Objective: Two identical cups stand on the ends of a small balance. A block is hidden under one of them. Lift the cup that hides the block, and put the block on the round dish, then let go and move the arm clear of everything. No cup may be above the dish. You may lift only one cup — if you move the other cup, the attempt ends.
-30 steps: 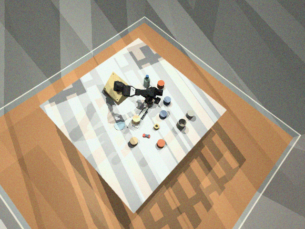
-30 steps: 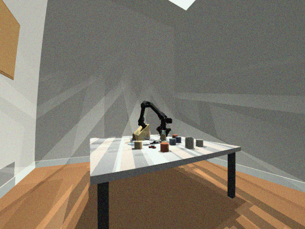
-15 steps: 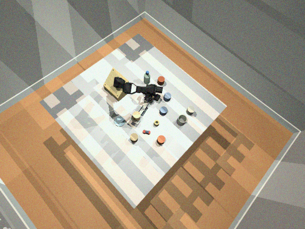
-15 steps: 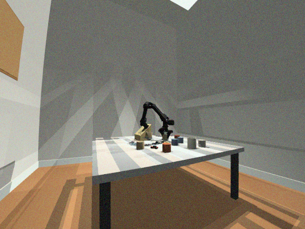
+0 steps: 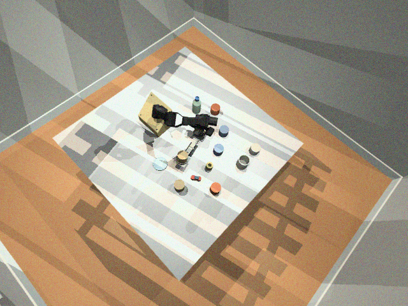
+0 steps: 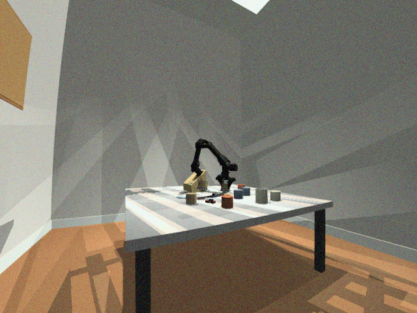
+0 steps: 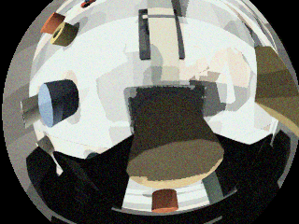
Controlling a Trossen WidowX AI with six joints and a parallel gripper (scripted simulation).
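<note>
A small balance (image 5: 190, 146) (image 7: 161, 32) lies in the middle of the table. My gripper (image 5: 199, 132) (image 6: 225, 184) (image 7: 171, 137) is down over the far end and shut on the other tan cup (image 7: 175, 149) (image 6: 224, 186), which the arm hides in the overhead view. The cup fills the middle of the wrist view, its base low over the beam. The round pale blue dish (image 5: 160, 163) lies left of the near cup. No block is visible.
Close to the gripper stand a blue cylinder (image 5: 224, 130) (image 7: 59, 101), a bottle (image 5: 196, 105) and an orange cylinder (image 5: 215, 108). Further off are another blue cylinder (image 5: 218, 149), a grey can (image 5: 243, 161), a yellow ring (image 5: 208, 165), a small toy (image 5: 196, 178) and a tan cylinder (image 5: 179, 185).
</note>
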